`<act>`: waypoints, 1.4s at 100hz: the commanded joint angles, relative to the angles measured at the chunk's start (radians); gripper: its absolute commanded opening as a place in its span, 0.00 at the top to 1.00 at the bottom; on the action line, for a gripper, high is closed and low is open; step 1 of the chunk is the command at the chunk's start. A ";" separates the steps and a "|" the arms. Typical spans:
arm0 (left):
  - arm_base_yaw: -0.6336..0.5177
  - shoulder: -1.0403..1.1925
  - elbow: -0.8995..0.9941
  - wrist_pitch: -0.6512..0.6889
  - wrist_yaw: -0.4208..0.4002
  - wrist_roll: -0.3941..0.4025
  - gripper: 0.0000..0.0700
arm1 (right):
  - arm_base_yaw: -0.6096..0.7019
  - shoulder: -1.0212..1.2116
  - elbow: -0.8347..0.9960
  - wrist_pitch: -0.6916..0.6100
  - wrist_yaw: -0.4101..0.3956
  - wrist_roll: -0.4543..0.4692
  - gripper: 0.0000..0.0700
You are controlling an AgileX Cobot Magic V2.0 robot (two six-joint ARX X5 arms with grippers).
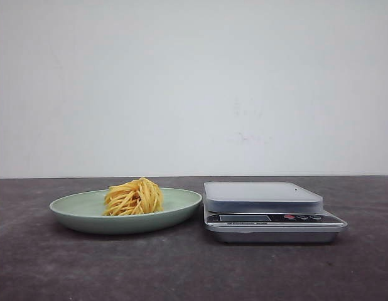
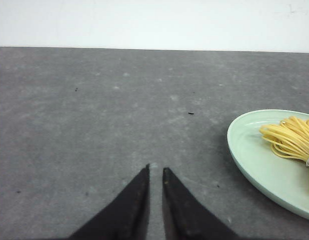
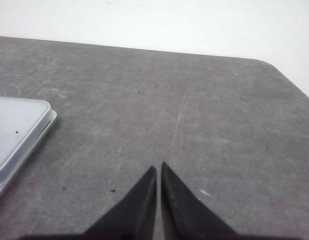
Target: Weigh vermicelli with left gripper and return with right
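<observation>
Two grippers nearest: left gripper (image 2: 155,170) jaws nearly closed, empty, over bare table (image 2: 94,125); right gripper (image 3: 158,167) same, tips almost touching. One green plate (image 1: 75,207) with one vermicelli (image 1: 134,197) nest on it, one scale (image 1: 263,195) just beside.

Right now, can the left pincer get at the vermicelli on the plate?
Probably yes. The left pincer is nearly closed over bare table beside the plate, and nothing stands between it and the uncovered vermicelli.
</observation>
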 commanded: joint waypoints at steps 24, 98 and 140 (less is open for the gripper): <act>0.002 -0.001 -0.018 -0.005 0.002 0.014 0.98 | 0.000 -0.002 -0.003 0.012 -0.002 0.016 0.99; 0.002 -0.001 -0.018 -0.005 0.002 0.014 0.98 | 0.000 -0.002 -0.003 0.012 -0.002 0.016 0.99; 0.002 -0.001 -0.018 -0.005 0.002 0.014 0.98 | -0.001 -0.002 -0.003 0.025 -0.002 -0.004 0.99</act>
